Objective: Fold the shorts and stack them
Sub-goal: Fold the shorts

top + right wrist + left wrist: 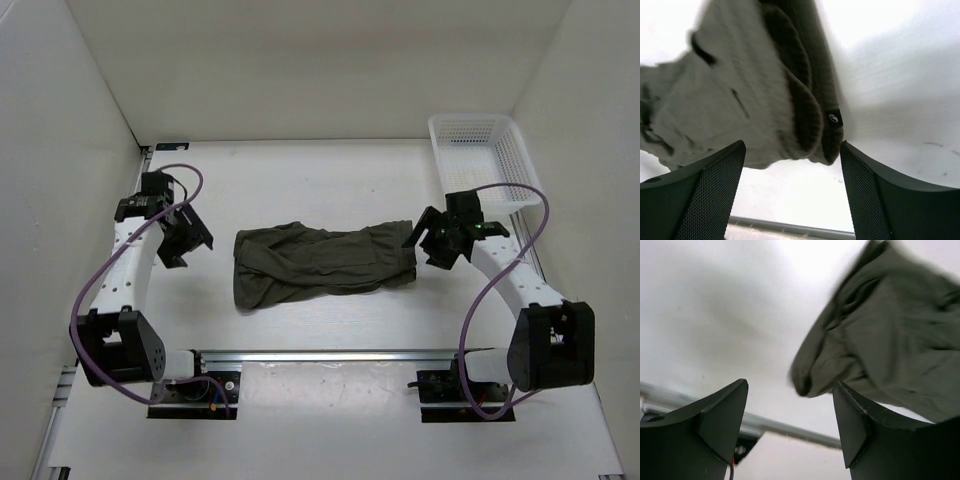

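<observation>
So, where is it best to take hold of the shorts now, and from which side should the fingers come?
Probably the ribbed waistband at the right end of the shorts, coming from the right with the open right gripper. That edge is thick, layered and faces its fingers, so it should pinch firmer than the limp leg end.
</observation>
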`<state>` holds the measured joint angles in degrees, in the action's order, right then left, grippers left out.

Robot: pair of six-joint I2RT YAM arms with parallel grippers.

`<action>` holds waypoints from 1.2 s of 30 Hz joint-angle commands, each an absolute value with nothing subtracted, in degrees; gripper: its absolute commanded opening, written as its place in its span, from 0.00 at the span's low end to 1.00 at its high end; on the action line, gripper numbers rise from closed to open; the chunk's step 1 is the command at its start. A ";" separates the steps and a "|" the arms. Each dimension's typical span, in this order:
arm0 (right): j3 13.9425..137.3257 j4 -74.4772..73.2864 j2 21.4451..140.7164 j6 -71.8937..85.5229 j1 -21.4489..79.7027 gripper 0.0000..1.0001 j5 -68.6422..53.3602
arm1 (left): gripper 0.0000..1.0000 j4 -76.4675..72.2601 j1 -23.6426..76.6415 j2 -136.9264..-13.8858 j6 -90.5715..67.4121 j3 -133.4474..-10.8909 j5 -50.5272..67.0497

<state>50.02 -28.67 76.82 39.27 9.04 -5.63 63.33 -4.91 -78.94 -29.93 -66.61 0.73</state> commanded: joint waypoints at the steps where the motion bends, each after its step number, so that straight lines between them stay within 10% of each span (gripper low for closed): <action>1: 55.45 -29.88 74.00 35.51 9.14 0.81 0.08 | 0.79 61.61 -4.83 -75.40 -28.57 -73.29 -0.35; 11: 59.59 -35.16 75.76 32.17 8.61 0.73 5.19 | 0.23 54.49 2.45 -82.78 -28.82 -68.38 5.64; 14: 60.12 -35.16 75.76 31.64 9.14 0.60 4.66 | 0.24 53.96 4.75 -86.82 -30.23 -69.52 3.35; 20: 60.12 -35.16 78.66 29.71 9.14 0.68 1.07 | 0.53 51.33 7.29 -96.93 -30.76 -72.25 2.72; 28: 60.64 -34.46 83.75 26.55 9.14 0.71 -3.25 | 0.57 50.19 7.82 -105.46 -29.71 -76.55 3.78; 33: 60.64 -33.84 86.31 26.02 9.66 0.69 -6.76 | 0.10 50.19 8.35 -107.58 -29.71 -78.66 3.78; 36: 60.64 -33.84 86.31 26.02 9.67 0.66 -7.29 | 0.10 50.19 8.88 -107.58 -29.71 -78.66 3.00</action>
<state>58.41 -34.52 86.46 27.53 9.30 -4.82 51.18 8.40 -108.60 -29.95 -76.64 3.57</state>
